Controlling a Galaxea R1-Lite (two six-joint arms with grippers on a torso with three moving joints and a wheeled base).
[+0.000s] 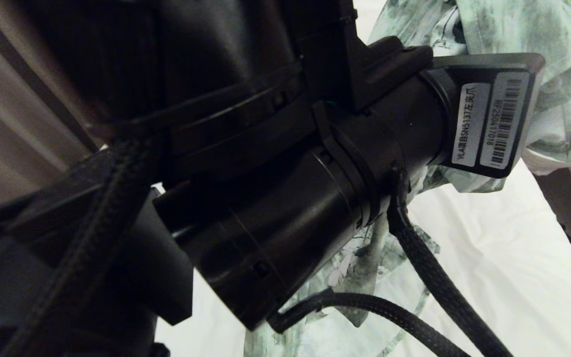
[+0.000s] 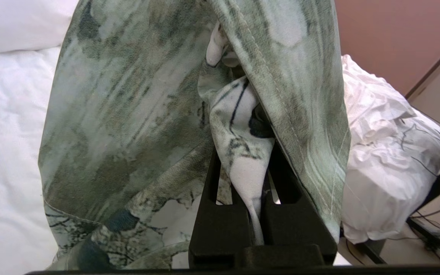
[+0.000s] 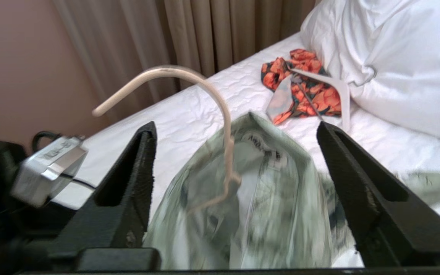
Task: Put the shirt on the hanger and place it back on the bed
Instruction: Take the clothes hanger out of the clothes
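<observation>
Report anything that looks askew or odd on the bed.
The shirt hangs bunched and lopsided on the hanger, a fold pinched in the shut left tool. The right tool stands open around it, holding nothing.

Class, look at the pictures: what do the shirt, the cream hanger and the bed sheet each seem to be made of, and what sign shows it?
Shirt: soft woven cloth, matte; it drapes in folds and shows stitched seams.
Hanger: probably coated wire or plastic, smooth and slightly glossy; thin, rigid curved hook.
Bed sheet: white cloth, likely cotton, matte; wrinkled, with a faint quilted texture.
</observation>
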